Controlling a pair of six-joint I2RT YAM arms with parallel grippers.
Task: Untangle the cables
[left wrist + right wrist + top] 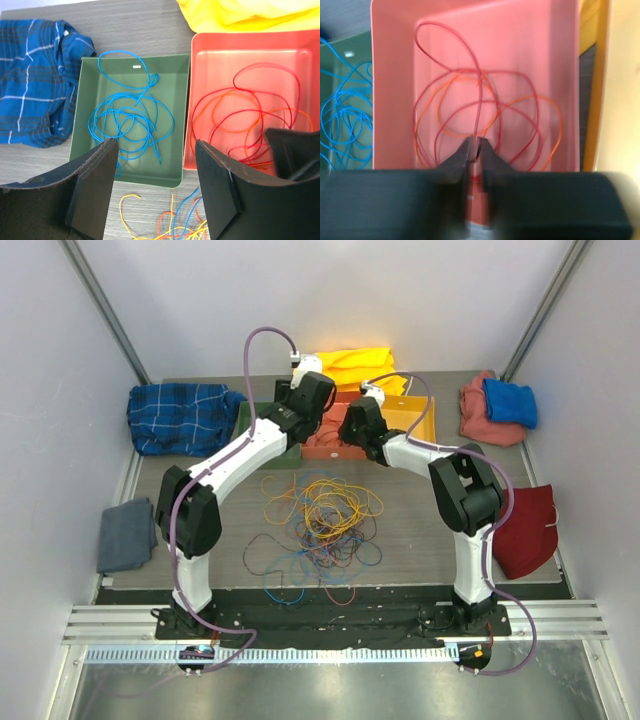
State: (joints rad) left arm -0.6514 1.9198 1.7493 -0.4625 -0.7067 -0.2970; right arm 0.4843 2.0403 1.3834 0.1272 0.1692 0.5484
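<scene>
On the grey wooden table [420, 530] in front of me, two white-and-black arms reach away from their bases toward the far side. The left arm [235, 465] and the right arm [460, 490] bend in toward each other.

Cloths lie round the edges:
- a blue plaid cloth [180, 415] at far left
- a yellow cloth [355, 365] at the back
- a dark red cloth [525, 525] at right
- a grey cloth [125, 535] at near left
- a pink cloth [478, 418] with a blue towel [510, 400] against it at far right

Three bins stand side by side at the far middle. There is a green bin [80, 125], a salmon bin [240, 50] right against its right side, and a yellow bin [415, 418] beyond that.

The main tangle of cables [325, 520] lies loose on the table between the arms. Orange and yellow loops sit on top, and blue, red and purple strands spread toward the near edge. Blue cables [125, 125] lie coiled in the green bin. Red and orange cables [250, 110] loop in the salmon bin.

The left gripper [156, 146] hangs above the near rim of the green bin, its fingers wide apart with nothing between them. The right gripper [476, 144] is low over the salmon bin. Its fingers are pinched together on a single red cable [479, 105] that runs from the tips into the loops in the bin.
</scene>
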